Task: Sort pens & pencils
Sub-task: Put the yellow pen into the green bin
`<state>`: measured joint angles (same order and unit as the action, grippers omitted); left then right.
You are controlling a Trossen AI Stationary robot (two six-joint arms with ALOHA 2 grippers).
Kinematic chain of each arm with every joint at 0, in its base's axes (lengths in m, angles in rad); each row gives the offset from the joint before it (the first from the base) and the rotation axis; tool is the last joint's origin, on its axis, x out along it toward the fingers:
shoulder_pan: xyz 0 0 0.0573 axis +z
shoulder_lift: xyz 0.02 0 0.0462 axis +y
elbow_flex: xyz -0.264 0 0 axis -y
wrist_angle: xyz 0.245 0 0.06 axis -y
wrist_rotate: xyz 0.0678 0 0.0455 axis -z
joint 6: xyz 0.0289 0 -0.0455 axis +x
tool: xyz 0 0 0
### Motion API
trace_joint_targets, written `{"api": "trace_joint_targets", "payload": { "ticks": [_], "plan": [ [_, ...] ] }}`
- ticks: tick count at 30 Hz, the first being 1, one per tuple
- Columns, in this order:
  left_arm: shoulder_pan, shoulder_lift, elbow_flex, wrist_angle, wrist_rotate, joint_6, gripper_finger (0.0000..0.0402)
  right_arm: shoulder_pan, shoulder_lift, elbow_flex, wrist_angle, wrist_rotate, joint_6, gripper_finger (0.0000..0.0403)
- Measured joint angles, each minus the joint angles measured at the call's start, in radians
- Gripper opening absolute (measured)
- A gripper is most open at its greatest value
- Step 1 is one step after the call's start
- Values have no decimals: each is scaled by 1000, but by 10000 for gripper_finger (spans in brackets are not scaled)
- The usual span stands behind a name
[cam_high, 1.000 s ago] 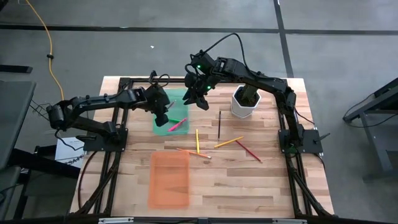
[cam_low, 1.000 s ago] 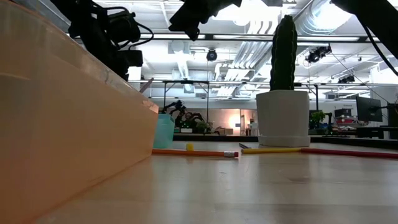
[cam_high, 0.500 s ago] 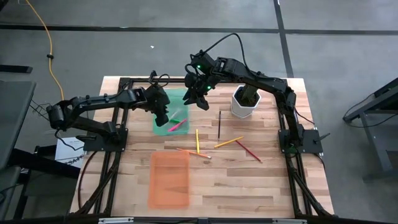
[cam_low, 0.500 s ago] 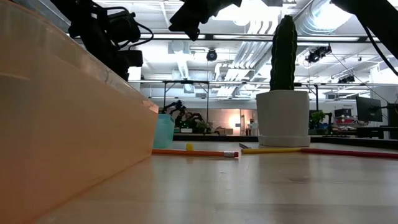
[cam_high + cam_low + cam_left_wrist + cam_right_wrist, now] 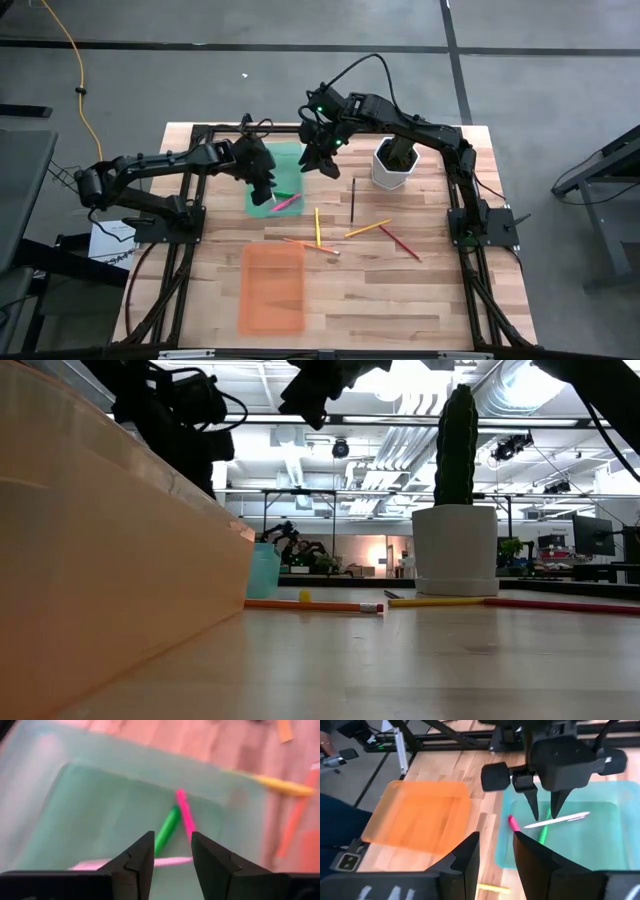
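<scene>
A teal tray [image 5: 262,162] holds a magenta pink pen [image 5: 184,814], a green pen [image 5: 166,829] and a pale pink-white pen [image 5: 555,820], all lying on its floor. My left gripper [image 5: 263,190] hangs open just above them [image 5: 172,854], touching none. My right gripper [image 5: 318,160] stands open higher up, over the tray's far right corner [image 5: 495,855], with nothing between its fingers. The yellow pen [image 5: 317,227] lies on the table near the tray, beside the dark [image 5: 352,200], yellow-orange [image 5: 368,228], red [image 5: 400,242] and orange [image 5: 310,244] pencils.
An orange tray [image 5: 272,288] stands toward the table's near edge, left of centre. A white pot with a cactus [image 5: 395,163] stands at the far right, close to my right arm. Bare wood lies at the near right.
My left gripper has turned a little at the wrist while staying in place over the teal tray.
</scene>
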<state>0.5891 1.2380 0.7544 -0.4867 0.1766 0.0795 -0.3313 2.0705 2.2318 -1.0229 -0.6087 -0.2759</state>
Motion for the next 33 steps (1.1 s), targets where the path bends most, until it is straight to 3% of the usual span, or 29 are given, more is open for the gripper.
{"api": "trace_joint_targets", "payload": {
  "ticks": [4,17,27,33],
  "plan": [
    [0,-17,0,39,113,1,119,0,0,0,-40,-50,-30,110],
    [0,-143,0,83,394,-6,119,48,0,0,-121,-54,-47,110],
    [-87,-228,0,105,399,-7,119,91,0,0,-134,-54,15,110],
    [-187,-249,0,106,330,-24,119,124,0,0,-113,-48,84,110]
  ]
}}
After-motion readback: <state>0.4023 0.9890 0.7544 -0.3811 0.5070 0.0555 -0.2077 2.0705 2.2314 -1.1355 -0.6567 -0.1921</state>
